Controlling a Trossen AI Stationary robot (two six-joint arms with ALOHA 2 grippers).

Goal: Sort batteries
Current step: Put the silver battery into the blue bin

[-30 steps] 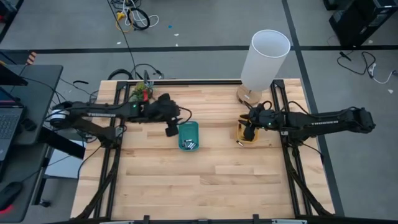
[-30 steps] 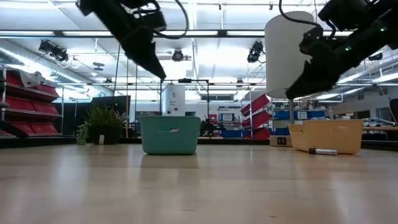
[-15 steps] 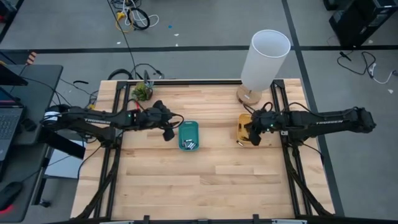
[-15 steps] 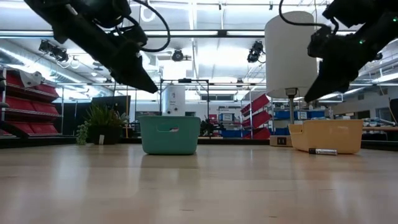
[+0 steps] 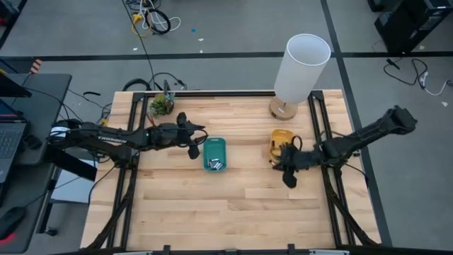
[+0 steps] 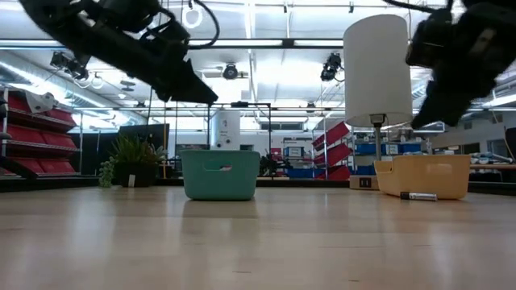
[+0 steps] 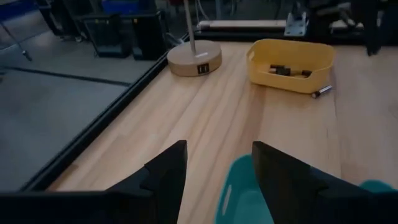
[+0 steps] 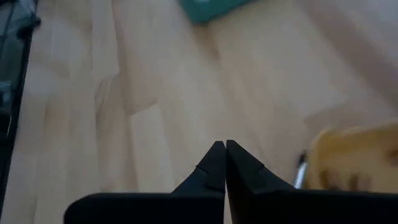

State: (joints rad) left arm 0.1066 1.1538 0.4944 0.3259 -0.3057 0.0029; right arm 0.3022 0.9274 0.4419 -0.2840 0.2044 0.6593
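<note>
A teal tray (image 5: pixel 214 154) near the table's middle holds silvery batteries (image 5: pixel 215 164). To its right, a yellow tray (image 5: pixel 281 144) holds dark batteries (image 7: pixel 286 70). One dark battery (image 7: pixel 321 91) lies on the wood against the yellow tray's near side (image 6: pixel 418 196). My left gripper (image 5: pixel 192 149) hangs open just left of the teal tray, above the table, with nothing between its fingers (image 7: pixel 217 163). My right gripper (image 5: pixel 287 178) is shut and empty (image 8: pixel 224 149); it hangs over bare wood just nearer than the yellow tray.
A lamp with a tall white shade (image 5: pixel 303 65) stands on its round base (image 5: pixel 283 110) at the far right, behind the yellow tray. A small potted plant (image 5: pixel 161 105) sits at the far left. Black frame rails run along both table sides. Bare wood fills the near half.
My right gripper has swung from above the yellow tray toward the table's near edge, out over bare wood. My left gripper stayed nearly in place beside the teal tray and tipped up somewhat closer to level.
</note>
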